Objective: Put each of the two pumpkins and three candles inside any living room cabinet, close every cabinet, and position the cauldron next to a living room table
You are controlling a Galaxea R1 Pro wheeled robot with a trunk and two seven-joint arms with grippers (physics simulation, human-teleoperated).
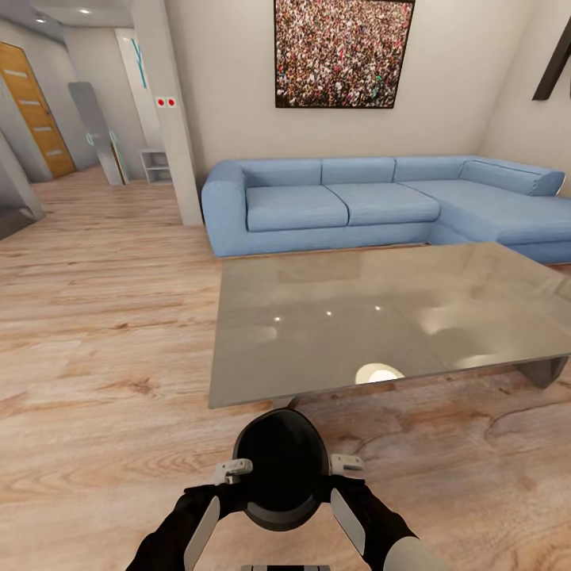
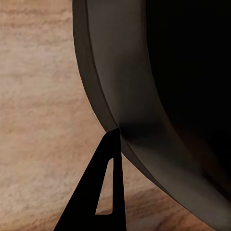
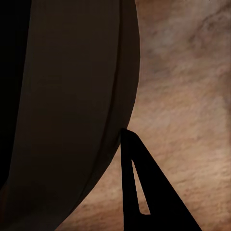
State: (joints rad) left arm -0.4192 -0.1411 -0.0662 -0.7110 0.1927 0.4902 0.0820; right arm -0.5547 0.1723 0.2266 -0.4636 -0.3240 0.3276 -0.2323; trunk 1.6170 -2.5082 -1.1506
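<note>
Black cauldron (image 1: 281, 468) upright, near glossy grey table (image 1: 381, 317).

A: What is cut off?
B: The sofa (image 1: 381, 198) and table (image 1: 396, 317) run past the head view's right edge.
A: And hidden?
B: The cauldron (image 1: 281, 468) covers each gripper's inner finger, so their grip is unclear.

Head cam sits high, faces forward and down over both arms toward table (image 1: 381, 317) and sofa (image 1: 381, 202). Each wrist cam looks along its finger, very close to cauldron (image 1: 281, 468) wall (image 2: 125, 86) (image 3: 82, 96), wood floor (image 2: 38, 120) (image 3: 183, 96) beyond. All three views share cauldron and floor (image 1: 103, 317).
</note>
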